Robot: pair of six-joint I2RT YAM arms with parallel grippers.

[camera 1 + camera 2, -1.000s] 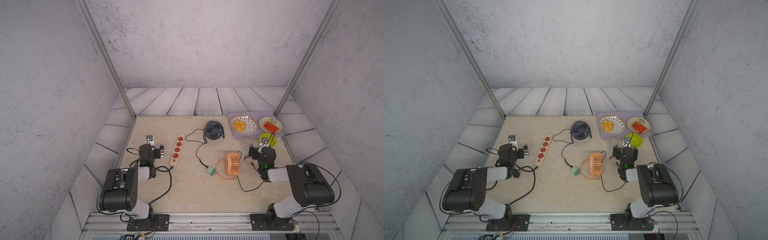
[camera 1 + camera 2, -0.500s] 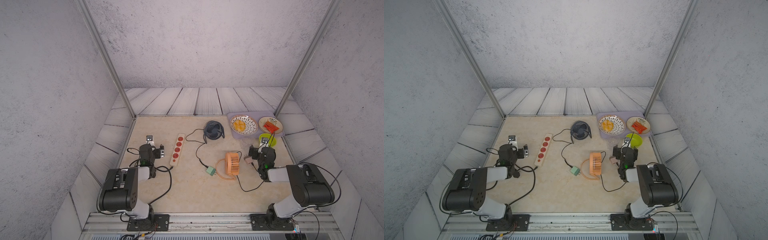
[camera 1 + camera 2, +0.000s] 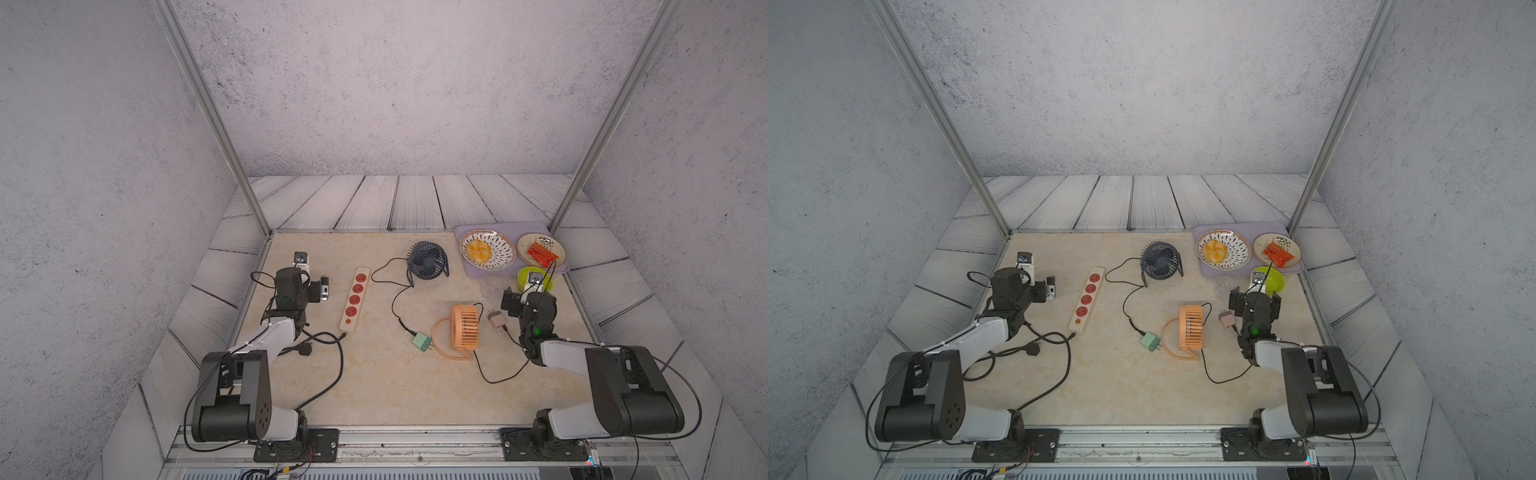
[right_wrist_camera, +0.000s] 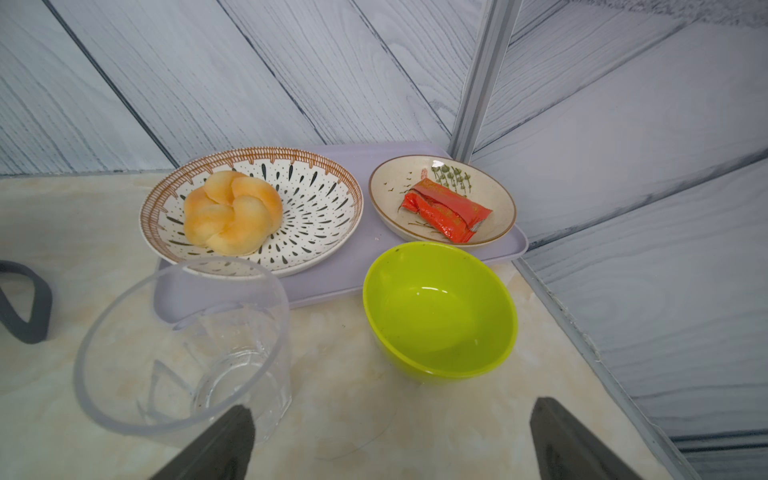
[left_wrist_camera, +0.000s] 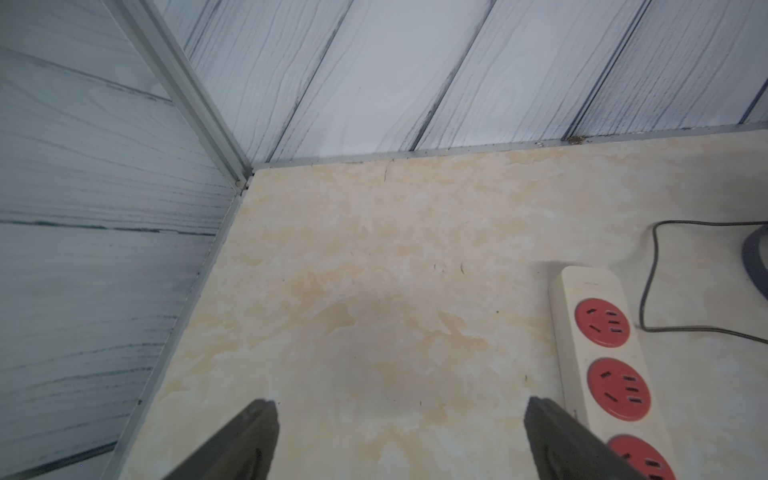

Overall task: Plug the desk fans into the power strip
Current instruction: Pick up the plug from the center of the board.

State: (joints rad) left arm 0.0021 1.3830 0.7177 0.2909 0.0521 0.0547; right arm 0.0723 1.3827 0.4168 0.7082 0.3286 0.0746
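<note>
Cream strip [image 3: 354, 299] lies flat just beside the left gripper [image 5: 401, 405], sockets all empty. Apart from it sit blue fan [image 3: 427, 259] and orange fan [image 3: 465, 327], green plug [image 3: 421, 342] and beige plug [image 3: 496, 321] lying loose. Left and right gripper [image 4: 392, 409] gape wide, empty; seemingly everything remains.

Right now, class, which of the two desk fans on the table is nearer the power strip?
The dark blue fan, standing near the far end of the power strip. The orange fan sits farther off, beyond the green plug.

Lab booth, backdrop walls [image 3: 395, 83], aluminium frame posts [image 3: 217, 124]
</note>
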